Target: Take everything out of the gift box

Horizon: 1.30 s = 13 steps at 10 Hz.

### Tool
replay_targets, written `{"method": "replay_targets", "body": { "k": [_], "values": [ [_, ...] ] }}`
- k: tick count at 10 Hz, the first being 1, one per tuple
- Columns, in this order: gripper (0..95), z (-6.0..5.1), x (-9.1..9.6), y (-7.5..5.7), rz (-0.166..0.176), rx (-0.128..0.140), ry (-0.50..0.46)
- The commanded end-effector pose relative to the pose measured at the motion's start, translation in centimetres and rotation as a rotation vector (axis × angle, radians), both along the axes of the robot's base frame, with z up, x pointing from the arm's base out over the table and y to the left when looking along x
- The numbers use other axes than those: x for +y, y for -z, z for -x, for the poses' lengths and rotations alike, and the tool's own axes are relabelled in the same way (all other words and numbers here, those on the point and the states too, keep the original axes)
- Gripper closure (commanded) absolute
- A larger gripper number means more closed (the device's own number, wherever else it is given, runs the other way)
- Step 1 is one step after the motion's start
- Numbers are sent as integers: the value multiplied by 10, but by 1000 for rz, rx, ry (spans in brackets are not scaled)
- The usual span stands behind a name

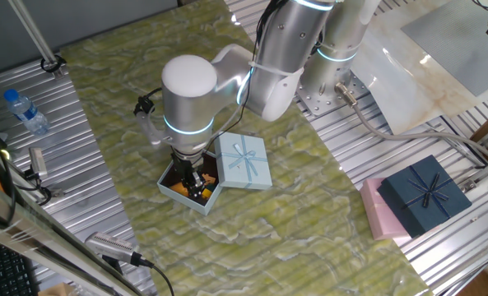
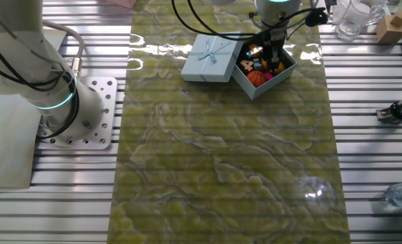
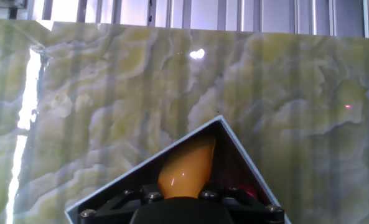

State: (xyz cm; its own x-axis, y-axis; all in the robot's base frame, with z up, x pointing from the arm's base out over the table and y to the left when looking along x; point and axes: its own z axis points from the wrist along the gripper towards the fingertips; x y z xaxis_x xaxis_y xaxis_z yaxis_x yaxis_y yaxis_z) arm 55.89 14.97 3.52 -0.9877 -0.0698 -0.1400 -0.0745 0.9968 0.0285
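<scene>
Several tiny colourful toys (image 2: 257, 72) fill the pale-blue square cardboard gift box (image 2: 282, 72); the gripper (image 2: 274, 59) dips in at 12 o'clock, grip hidden, apparently to reach a yellow-orange mango-like fruit (image 3: 185, 169).

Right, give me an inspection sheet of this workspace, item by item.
Surface: green marbled mat over slatted metal table.
Job's things: gift box open, toys inside including orange basketball and mango-like fruit; lid beside it.
Clutter: navy box on pink box, water bottle.
Grippers: gripper down in the box, state unclear.
Cables: black cables near the arm.
Surroundings: arm base bolted beside the mat.
</scene>
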Motion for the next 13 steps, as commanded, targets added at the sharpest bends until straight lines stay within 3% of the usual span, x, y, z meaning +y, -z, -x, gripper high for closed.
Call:
{"method": "replay_targets", "body": {
  "k": [1,10,11,13],
  "values": [
    [950,2,1,-3,-4,1,-1],
    [950,15,-5,-32,-24,1,-32],
    [570,15,-5,-31,-48,-3,-59],
    [190,15,-5,-31,-24,-26,-98]
  ]
}}
